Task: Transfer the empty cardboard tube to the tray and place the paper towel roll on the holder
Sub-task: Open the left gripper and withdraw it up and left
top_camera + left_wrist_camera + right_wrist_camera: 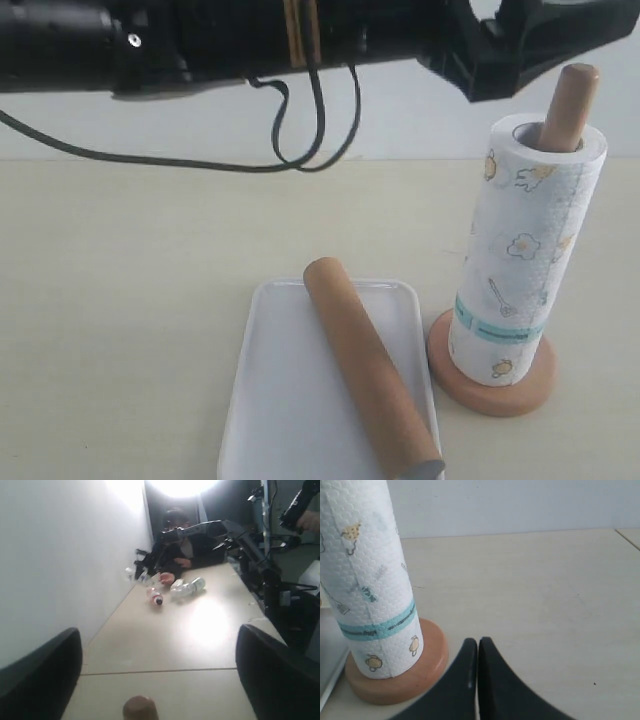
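The left arm [250,40] stretches across the top of the exterior view from the left and reaches over to the right, ending just above the holder [500,395]. The left pincer [157,630] is open, its two dark fingers [45,675] spread wide with nothing between them. In its wrist view the rounded tip of the holder's post shows right under the gap.

The right pincer [478,642] is closed and empty, fingertips pressed together. It sits low over the surface [120,300], near the holder's round base but apart from it.

The paper towel roll [525,250] stands upright on the holder, with the post running through its core and poking out at the top. The cardboard tube [370,370] lies slantwise on the white tray [275,400], left of the holder, its near end by the tray's near right corner.

Only the exterior view shows the tube. The right pincer appears only in its own wrist view, which also catches a sliver of the tray beside the base. The left wrist view alone looks along the surface to some bottles [185,587] lying there and a person [185,540] at the end.
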Robot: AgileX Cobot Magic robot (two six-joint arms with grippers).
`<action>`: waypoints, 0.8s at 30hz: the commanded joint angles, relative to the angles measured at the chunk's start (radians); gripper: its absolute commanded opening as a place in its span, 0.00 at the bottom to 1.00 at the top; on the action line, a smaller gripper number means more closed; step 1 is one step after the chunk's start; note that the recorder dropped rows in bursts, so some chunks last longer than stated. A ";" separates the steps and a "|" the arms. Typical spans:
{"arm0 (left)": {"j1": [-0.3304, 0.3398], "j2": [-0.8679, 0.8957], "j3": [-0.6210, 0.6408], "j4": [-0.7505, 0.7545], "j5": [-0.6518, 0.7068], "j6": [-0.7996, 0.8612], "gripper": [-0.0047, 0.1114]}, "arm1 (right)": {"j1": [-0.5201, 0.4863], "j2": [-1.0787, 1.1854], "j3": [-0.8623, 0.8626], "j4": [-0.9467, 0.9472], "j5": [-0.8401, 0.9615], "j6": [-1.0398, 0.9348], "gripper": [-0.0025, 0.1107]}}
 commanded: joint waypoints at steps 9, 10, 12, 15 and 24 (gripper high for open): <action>0.000 -0.244 0.007 0.572 0.108 -0.611 0.08 | -0.003 -0.005 -0.001 -0.001 -0.002 -0.001 0.02; 0.000 -0.260 0.021 0.572 0.097 -0.623 0.08 | -0.003 -0.005 -0.001 -0.001 -0.002 -0.001 0.02; 0.000 -0.293 0.072 0.572 0.103 -0.623 0.08 | -0.003 -0.005 -0.001 -0.001 -0.002 -0.001 0.02; 0.000 -0.349 0.179 0.572 0.126 -0.625 0.08 | -0.003 -0.005 -0.001 -0.001 -0.002 -0.001 0.02; 0.000 -0.557 0.573 0.422 0.173 -0.594 0.08 | -0.003 -0.005 -0.001 -0.001 -0.002 -0.001 0.02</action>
